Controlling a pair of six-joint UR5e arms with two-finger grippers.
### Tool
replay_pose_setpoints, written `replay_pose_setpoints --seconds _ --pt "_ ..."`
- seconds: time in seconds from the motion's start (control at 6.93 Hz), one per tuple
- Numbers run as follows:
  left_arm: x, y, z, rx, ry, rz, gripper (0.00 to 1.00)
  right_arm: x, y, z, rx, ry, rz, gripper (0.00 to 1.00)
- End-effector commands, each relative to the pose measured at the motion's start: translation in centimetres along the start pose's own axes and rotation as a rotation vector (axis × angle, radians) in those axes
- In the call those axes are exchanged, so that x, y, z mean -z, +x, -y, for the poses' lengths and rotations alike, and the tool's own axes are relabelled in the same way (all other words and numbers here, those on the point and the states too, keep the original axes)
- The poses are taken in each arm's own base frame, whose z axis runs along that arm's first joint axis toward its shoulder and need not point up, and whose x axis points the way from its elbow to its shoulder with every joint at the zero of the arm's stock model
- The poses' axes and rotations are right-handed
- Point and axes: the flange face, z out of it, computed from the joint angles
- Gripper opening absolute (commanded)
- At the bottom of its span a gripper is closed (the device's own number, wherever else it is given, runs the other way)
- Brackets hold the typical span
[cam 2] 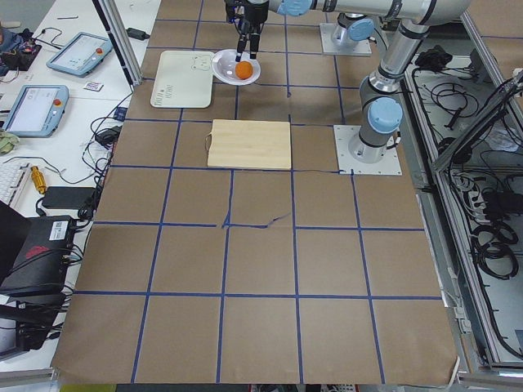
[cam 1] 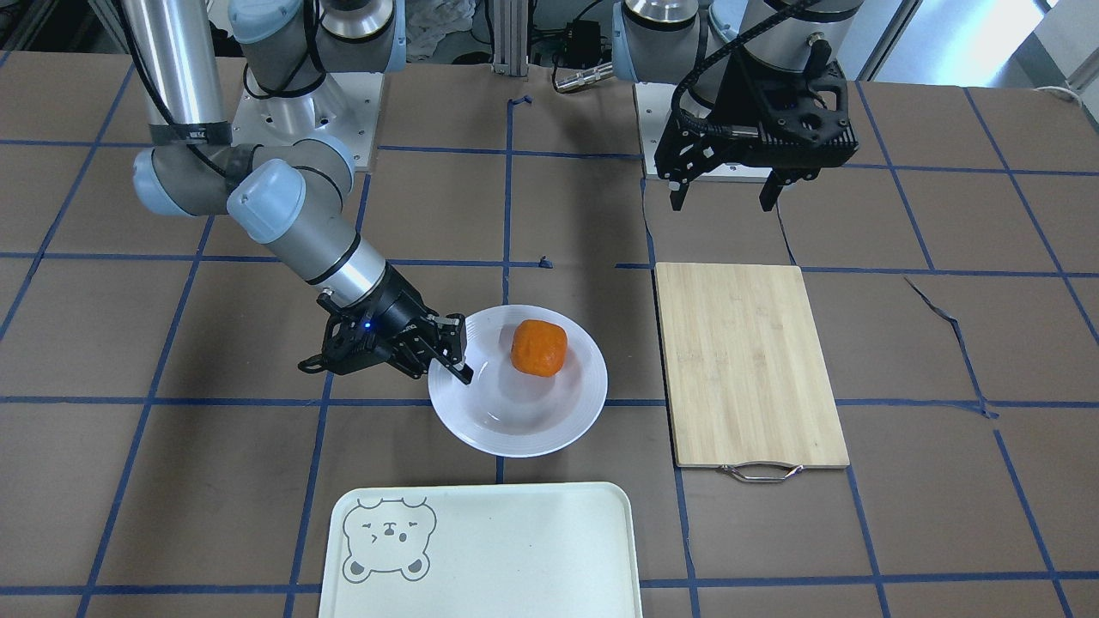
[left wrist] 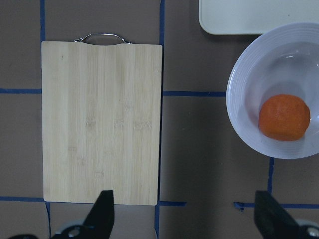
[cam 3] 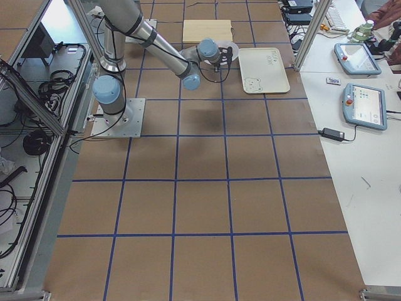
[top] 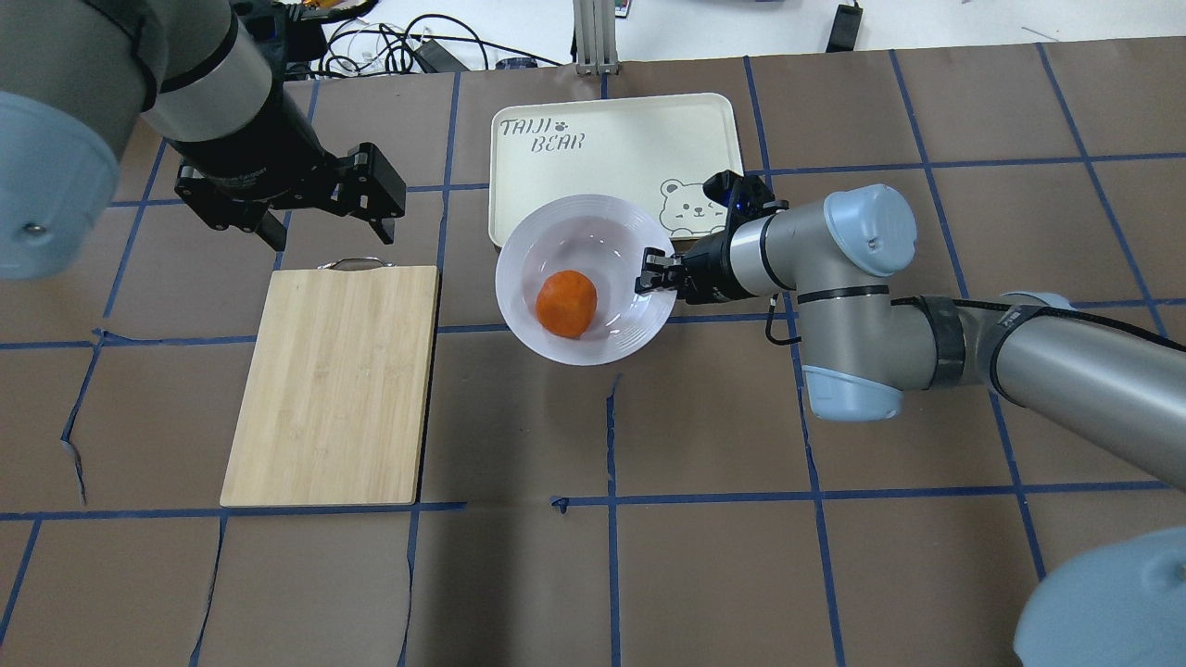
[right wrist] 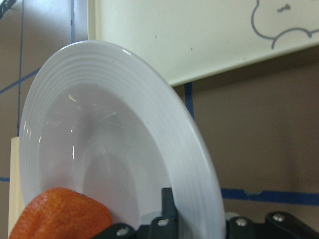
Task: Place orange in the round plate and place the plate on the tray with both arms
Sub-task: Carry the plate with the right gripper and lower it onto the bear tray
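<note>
- Orange (cam 1: 539,348): one small, bright-orange, dimpled fruit. It lies in the well of the round plate, off-centre, on the side away from the right gripper.
- Round plate (cam 1: 515,433): glossy white with a ringed rim, gripped at its edge. In the front-facing view it sits between the robot and the tray, with a strip of table showing between the two. Whether its underside touches the table cannot be told.
- Right gripper (cam 1: 456,354): clenched on the plate's rim, one finger over the rim and inside the well. The arm reaches in low across the table.
- Left gripper (cam 1: 728,197): released, fingers spread wide, holding nothing. It is raised above the table near the cutting board.
- Tray (cam 1: 515,549): cream, rectangular, bear face in one corner, nothing on it.
- Bamboo cutting board (cam 1: 751,365): flat on the table beside the plate, metal handle pointing away from the robot.
</note>
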Motion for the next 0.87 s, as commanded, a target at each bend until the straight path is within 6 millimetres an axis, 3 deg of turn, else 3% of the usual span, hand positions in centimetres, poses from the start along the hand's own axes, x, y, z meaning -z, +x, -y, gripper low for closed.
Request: replay_pose_setpoints --seconds 0.0,0.14,0.29,0.43,0.58,0.72 --pt "0.0 0.0 -0.2 -0.006 -0.002 0.008 1.0 -0.3 -1.6 6.9 -0.061 0.074 0.024 0.15" --pt "0.2 -0.1 -0.3 -0.005 0.0 0.008 1.0 -3.0 -0.9 10.5 -0.129 0.045 0.017 0.15" --pt "0.2 -0.1 -0.3 -0.005 0.001 0.007 1.0 -5.3 -0.8 15.5 -0.147 0.069 0.014 0.16" --pt "0.2 -0.1 -0.3 -0.005 0.001 0.008 1.0 -6.5 -0.9 18.9 -0.173 0.039 -0.015 0.16" --pt "0.8 -0.1 -0.1 -0.005 0.008 0.009 1.0 -6.2 -1.7 21.4 -0.195 0.036 -0.062 0.16" --pt "0.6 0.0 0.2 -0.002 0.003 0.008 1.0 -7.0 -0.9 22.3 -0.188 0.025 -0.072 0.18"
